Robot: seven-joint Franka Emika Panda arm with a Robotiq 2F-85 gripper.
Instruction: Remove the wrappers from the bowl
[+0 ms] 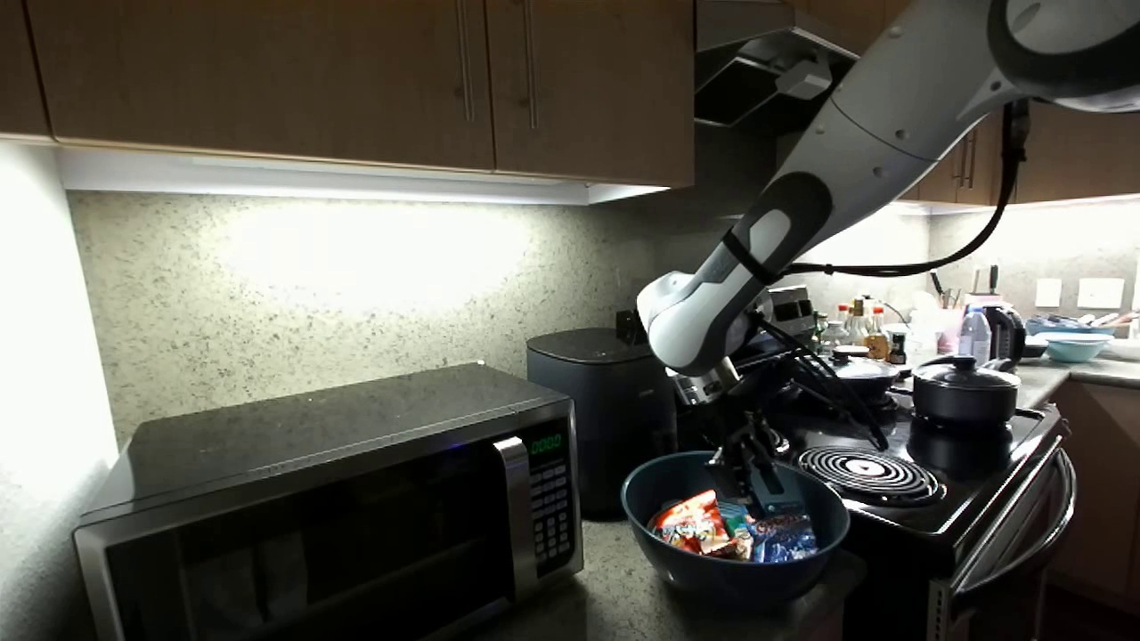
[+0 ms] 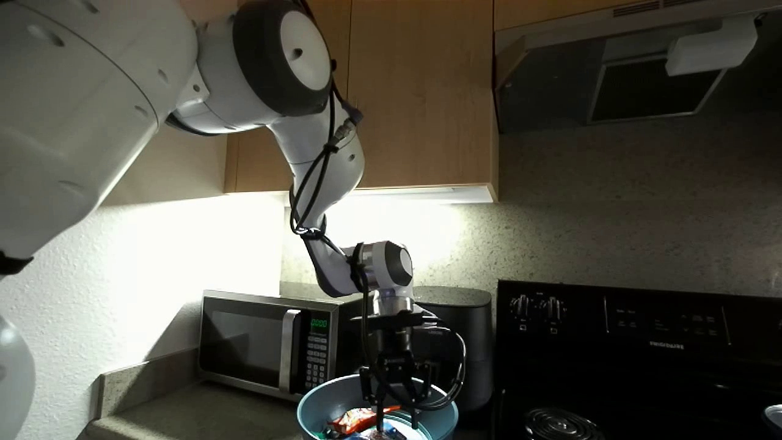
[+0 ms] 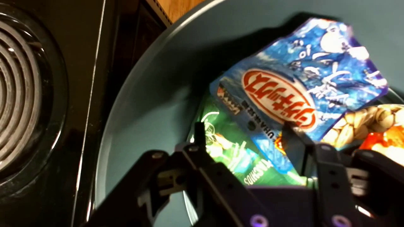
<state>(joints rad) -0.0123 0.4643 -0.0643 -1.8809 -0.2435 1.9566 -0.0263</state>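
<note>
The large dark-blue bowl (image 1: 726,580) stands on the counter beside the stove; it also shows in an exterior view (image 2: 314,408) and the wrist view (image 3: 142,126). Several wrappers lie in it: an orange-red packet (image 1: 693,525), a blue packet (image 1: 785,539) and a green packet (image 3: 233,151) partly under the blue packet (image 3: 290,78). A pistachio-printed packet (image 3: 347,129) shows at the right of the wrist view. My gripper (image 3: 246,138) points down inside the bowl (image 2: 397,420), fingers apart. The green packet and the blue packet's corner lie between or below the fingertips; contact cannot be told.
A microwave (image 1: 338,499) and a dark tall appliance (image 1: 597,392) stand next to the bowl. The stove's coil burner (image 1: 873,472) is on the bowl's other side. A black lidded pot (image 1: 965,392) stands on the stove. Cabinets (image 1: 356,80) hang above.
</note>
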